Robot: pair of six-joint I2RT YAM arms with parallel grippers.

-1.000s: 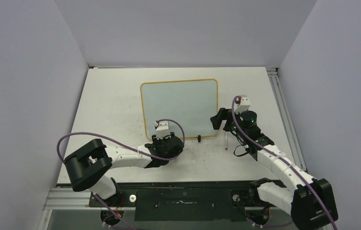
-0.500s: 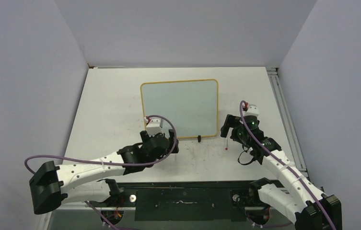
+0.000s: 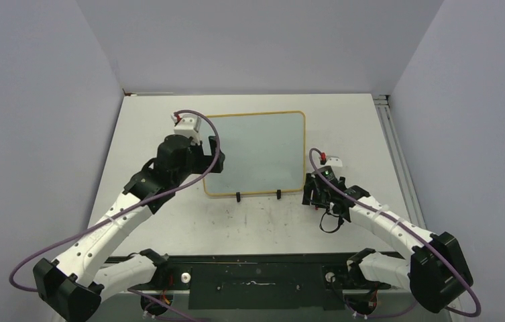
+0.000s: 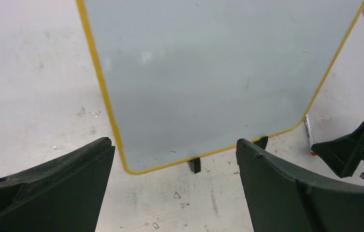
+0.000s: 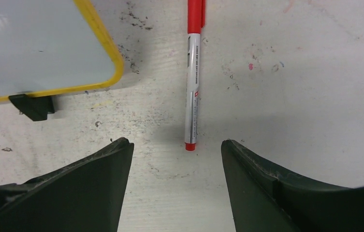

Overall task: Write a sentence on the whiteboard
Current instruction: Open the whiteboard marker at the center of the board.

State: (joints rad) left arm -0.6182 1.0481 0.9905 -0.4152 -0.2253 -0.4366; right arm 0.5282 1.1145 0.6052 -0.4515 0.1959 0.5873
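While the right claw (image 5: 175,145) hangs released, marker (image 5: 193,87) lying ahead between its 2 fingers (image 5: 73,193), the left claw (image 4: 175,145) is spread wide, whiteboard (image 4: 209,72) ahead.

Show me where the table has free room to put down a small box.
Free: the white table strip behind the yellow-framed white whiteboard, and the wide patch to its right. Crowded: the board's near right corner, where the red-and-white marker lies under the right end effector.
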